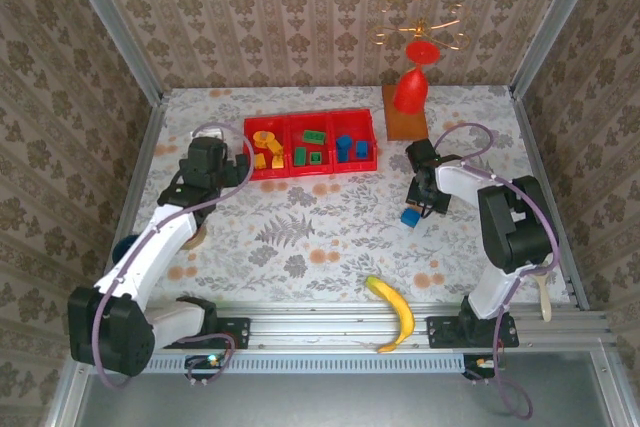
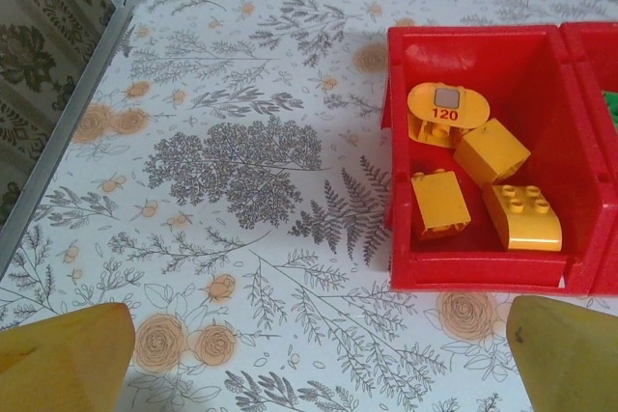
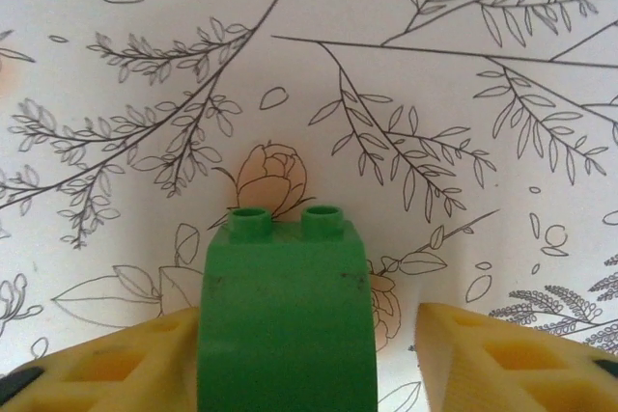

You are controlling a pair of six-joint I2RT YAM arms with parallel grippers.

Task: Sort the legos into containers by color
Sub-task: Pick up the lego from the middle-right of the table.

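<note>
Legos [image 2: 439, 205]: four orange-yellow pieces lie in the left compartment of the tray [image 2: 473, 275]. The top view shows green pieces in the middle compartment and blue pieces in the right one.
Loose brick: a green brick [image 3: 285, 320] sits between the fingers of the right gripper [image 3: 307, 335], studs pointing away from the wrist camera. It is well to the right of the tray and nearer the arms.
Colour check: in the top view the piece [image 1: 410, 217] at that gripper's tip looks blue. It cannot be told whether this is the same brick or a second one.
Right fingers: spread wider than the brick. One finger meets the brick's edge; the other stands apart, with table [image 1: 300, 237] showing in the gap. Nothing is clamped.
Left gripper [image 2: 314, 359]: fingers wide, nothing between them. It hovers over bare table just beside the tray's left compartment.
Step in hand: judged to be the pickup of the loose brick by the right arm.
Progress: judged late, since all three compartments already hold matching pieces.
Next move: centre the fingers on the brick, close on its flat sides, lift clear and carry it to the tray. Release over the middle compartment if green, the right one if blue.
Risk: one-sided contact may push or tip the brick as the jaws close.
Not for sorting: banana [image 1: 395, 312].
</note>
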